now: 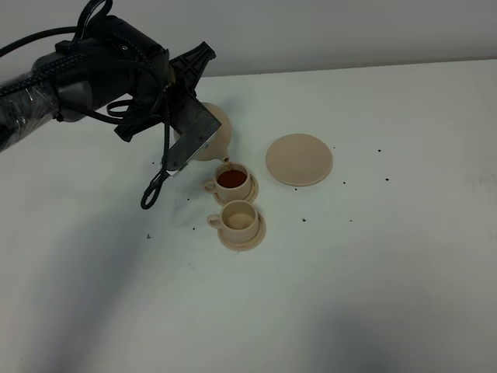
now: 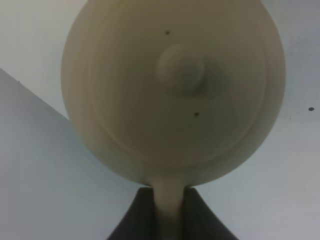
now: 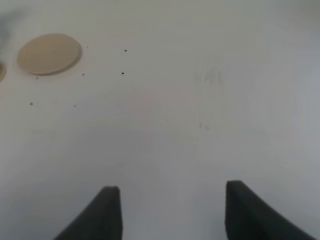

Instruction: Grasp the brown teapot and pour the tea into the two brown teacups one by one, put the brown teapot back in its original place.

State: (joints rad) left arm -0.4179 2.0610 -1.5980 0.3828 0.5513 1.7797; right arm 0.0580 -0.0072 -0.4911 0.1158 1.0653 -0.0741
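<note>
Tan teapot [image 1: 220,128] hangs tilted from the left gripper [image 2: 169,220], whose jaws clamp its handle, spout over the far cup [image 1: 231,179] so tea lands inside. The near cup [image 1: 239,218] looks unfilled; the wide saucer [image 1: 299,159] lies bare beside them. The right gripper [image 3: 170,210] gapes, holding nothing.

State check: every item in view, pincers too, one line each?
teapot: lifted, tilted, spout over the far cup
far cup: upright, holds dark tea
near cup: upright, looks empty
big saucer: flat on the table, bare
left pincer: shut on the teapot handle
right pincer: open, empty
</note>
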